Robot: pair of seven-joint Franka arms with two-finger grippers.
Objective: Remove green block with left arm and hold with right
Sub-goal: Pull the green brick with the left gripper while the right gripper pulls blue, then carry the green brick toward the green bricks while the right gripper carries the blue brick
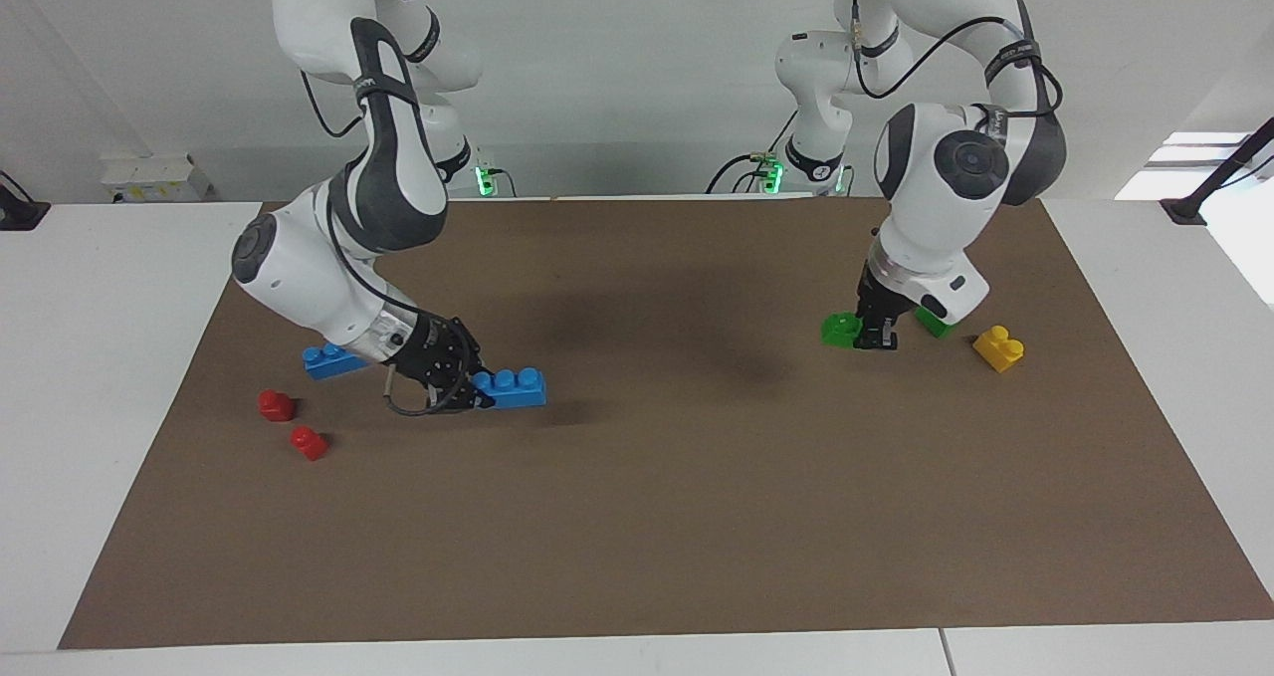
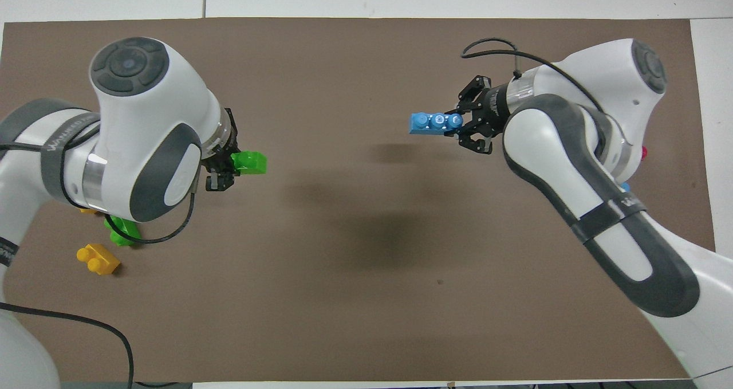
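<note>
**Green block off, each hand holding a brick**

We see the tabletop [image 1: 637,517] first. The right hand [image 1: 466,385] is closed on the blue brick [image 1: 510,388]; the left hand [image 1: 876,330] is closed on the green block [image 1: 841,330], well above the mat near a yellow brick [image 1: 998,347]. We judge the block light, stiff and smooth; its flat sides are best to grip. A second green brick [image 2: 119,231] is partly hidden.

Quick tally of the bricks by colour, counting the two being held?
Blue: 2, held blue brick in right gripper, loose blue brick on the mat
Green: 2, green block in left gripper, loose green brick
Yellow: 2, yellow brick, hidden yellow brick mostly under the left arm
Red: 2, red brick, second red brick
Total: 8
</note>
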